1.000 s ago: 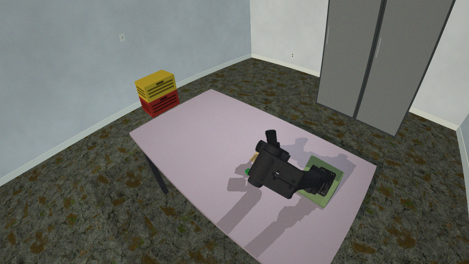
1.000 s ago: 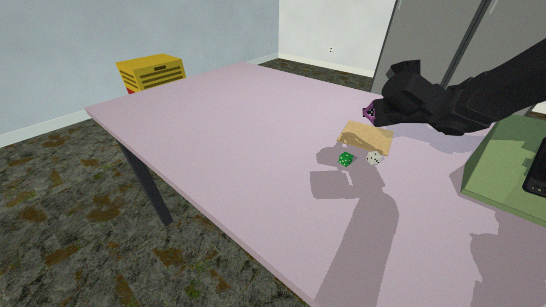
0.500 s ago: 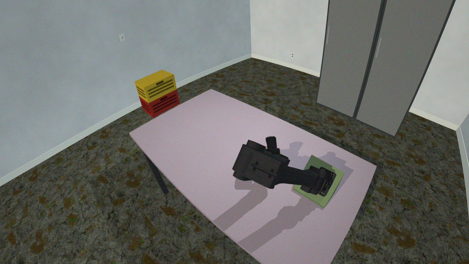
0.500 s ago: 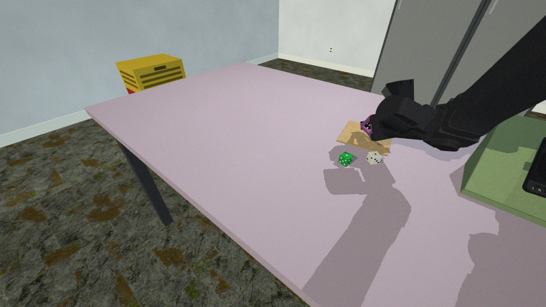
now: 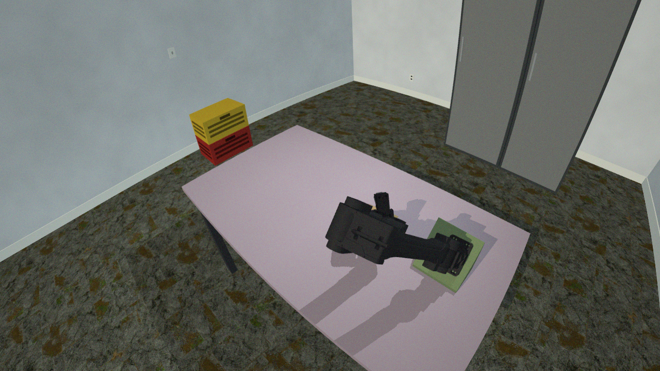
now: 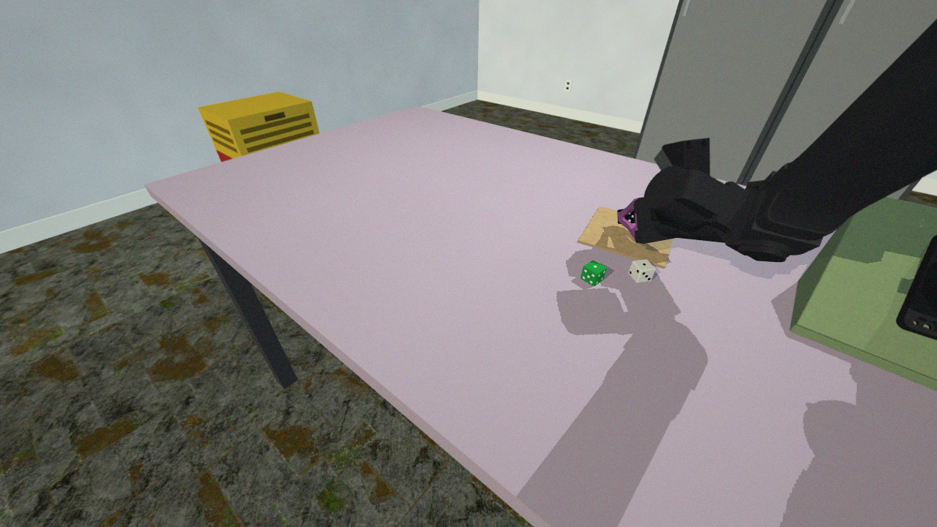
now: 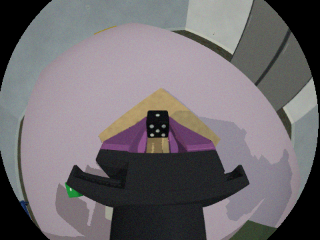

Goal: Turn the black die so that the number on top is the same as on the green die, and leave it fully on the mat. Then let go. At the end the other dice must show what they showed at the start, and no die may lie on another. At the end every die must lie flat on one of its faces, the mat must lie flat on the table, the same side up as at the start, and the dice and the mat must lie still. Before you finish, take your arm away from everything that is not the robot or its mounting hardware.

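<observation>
You had the black die (image 7: 157, 124) pinched between the purple fingers of the gripper (image 6: 627, 217), just above centre in the wrist view, with the tan mat (image 7: 133, 116) spread behind and beneath it. In the exterior view the gripper sat low over the mat (image 6: 605, 232), right of centre, with the arm lying nearly level; whether the die already touched the mat could not be told. The green die (image 6: 593, 272) and the white die (image 6: 642, 269) lay flat on the table (image 6: 393, 216) just below the mat's near edge, close together but apart, neither on the mat.

So the pickup was done and the carry to the mat looked nearly finished. The die face toward the wrist camera showed five pips, but which face pointed up was not clear, and the green die's top looked like five without being certain. You still had to set the black die flat, fully on the mat, with the matching number up, and release it.
</observation>
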`<state>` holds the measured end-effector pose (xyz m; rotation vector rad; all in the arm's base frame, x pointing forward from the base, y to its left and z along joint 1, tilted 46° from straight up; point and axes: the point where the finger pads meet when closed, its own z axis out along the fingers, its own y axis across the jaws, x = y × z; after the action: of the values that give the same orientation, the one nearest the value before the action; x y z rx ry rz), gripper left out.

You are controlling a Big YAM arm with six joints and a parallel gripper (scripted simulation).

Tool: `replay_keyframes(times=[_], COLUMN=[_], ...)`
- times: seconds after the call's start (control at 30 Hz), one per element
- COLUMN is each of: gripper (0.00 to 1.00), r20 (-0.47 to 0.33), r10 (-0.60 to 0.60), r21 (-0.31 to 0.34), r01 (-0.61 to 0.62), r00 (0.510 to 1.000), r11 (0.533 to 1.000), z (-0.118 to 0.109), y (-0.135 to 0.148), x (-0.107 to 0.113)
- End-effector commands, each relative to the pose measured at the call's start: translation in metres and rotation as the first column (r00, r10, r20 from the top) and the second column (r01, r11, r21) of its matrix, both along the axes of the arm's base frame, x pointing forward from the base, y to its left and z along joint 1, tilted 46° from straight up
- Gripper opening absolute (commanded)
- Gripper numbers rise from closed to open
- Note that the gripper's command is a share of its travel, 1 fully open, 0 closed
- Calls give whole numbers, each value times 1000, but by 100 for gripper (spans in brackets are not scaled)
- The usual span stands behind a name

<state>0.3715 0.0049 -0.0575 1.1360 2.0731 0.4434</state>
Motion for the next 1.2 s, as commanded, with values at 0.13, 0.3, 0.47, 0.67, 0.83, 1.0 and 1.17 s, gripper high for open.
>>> replay_keyframes(times=[0.13, 0.3, 0.47, 0.67, 0.83, 1.0, 1.17], gripper=[21, 21, 21, 21, 21, 21, 21], r20=[42, 42, 42, 42, 42, 34, 26], r10=[5, 5, 5, 5, 5, 3, 1], r21=[2, 2, 2, 2, 2, 3, 5], r01=[-5, -5, -5, -5, -5, -3, -1], r00=[999, 999, 999, 999, 999, 999, 1000], r11=[1000, 1000, 1000, 1000, 1000, 1000, 1000], z=[10, 10, 10, 10, 10, 7, 2], y=[5, 5, 5, 5, 5, 5, 6], x=[9, 9, 9, 9, 9, 8, 7])
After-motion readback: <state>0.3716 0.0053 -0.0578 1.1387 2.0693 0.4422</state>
